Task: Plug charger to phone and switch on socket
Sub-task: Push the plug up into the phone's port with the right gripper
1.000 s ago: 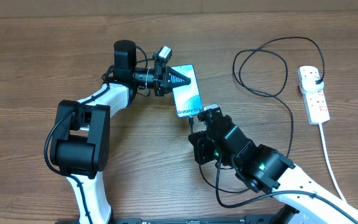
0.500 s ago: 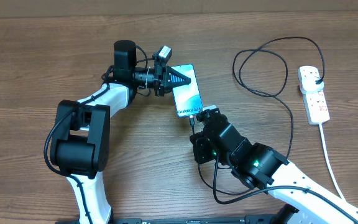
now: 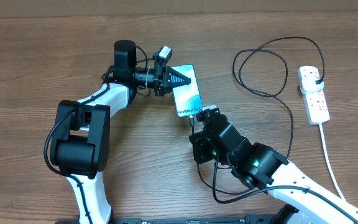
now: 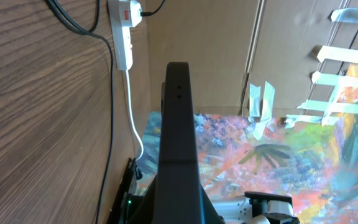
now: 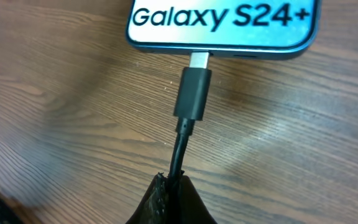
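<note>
Overhead: slim rectangular phone with light cyan-blue screen point(image 3: 188, 93) held up above brown wood-grain counter point(image 3: 30, 56) by left tool, near centre, dark-lettered end toward right arm. Left tool point(image 3: 187, 79) closed to one black point, holding the phone toward its far end. Right tool point(image 3: 196, 122) just at the lettered end, largely hidden under own wrist, grip unreadable from above. Long thin black charger cable point(image 3: 263, 62) looping over right half of counter, its black plug seated in far end of white elongated power strip with red-marked switches point(image 3: 314, 99), well apart from phone near right edge; thick white cord point(image 3: 329, 158) trailing toward near edge. Switch position too small to read. Right wrist only: "Galaxy S24+" on phone point(image 5: 222, 22) in full; small plug tip of charger cable point(image 5: 193, 93) meeting the bottom port, silver metal bare between black plug body and phone edge; right tool point(image 5: 171, 186) pinched tight on the cable just behind that plug. Left wrist only: phone seen edge-on, held between black fingers; power strip point(image 4: 124, 34) and white cord point(image 4: 132, 112) beyond, across the counter point(image 4: 36, 124).
</note>
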### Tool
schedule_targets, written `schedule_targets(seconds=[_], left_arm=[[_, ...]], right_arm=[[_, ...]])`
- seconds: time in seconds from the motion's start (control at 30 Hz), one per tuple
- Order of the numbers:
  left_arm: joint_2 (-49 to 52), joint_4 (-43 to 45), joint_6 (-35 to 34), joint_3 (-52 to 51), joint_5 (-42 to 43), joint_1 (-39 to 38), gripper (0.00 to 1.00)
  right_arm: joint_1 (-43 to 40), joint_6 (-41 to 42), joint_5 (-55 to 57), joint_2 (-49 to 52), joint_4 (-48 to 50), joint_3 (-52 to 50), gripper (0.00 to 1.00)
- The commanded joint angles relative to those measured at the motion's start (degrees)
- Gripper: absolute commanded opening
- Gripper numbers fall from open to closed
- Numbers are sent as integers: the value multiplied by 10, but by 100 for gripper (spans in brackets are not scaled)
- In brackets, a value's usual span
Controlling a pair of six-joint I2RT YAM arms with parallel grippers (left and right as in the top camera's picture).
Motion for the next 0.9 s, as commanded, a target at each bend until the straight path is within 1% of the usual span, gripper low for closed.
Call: schedule_targets(seconds=[0.0,0.1,0.27,0.53,0.63,0.87], left_arm=[[1,1,-2,11,53,-5,4],[1,1,-2,11,53,-5,4],[1,1,-2,11,53,-5,4],[1,1,0,11,53,-5,4],[1,1,0,11,53,-5,4],[1,0,-5,11,53,-5,4]], right_arm=[[-4,62,17,-2,14,14,4],[-4,91,18,-2,14,14,4],[-8,90,18,-2,15,14,4],[-40,81,23,-2,20,13,4],[-41,53,11,-2,34,13,4],[-40,54,0,0,23,13,4]])
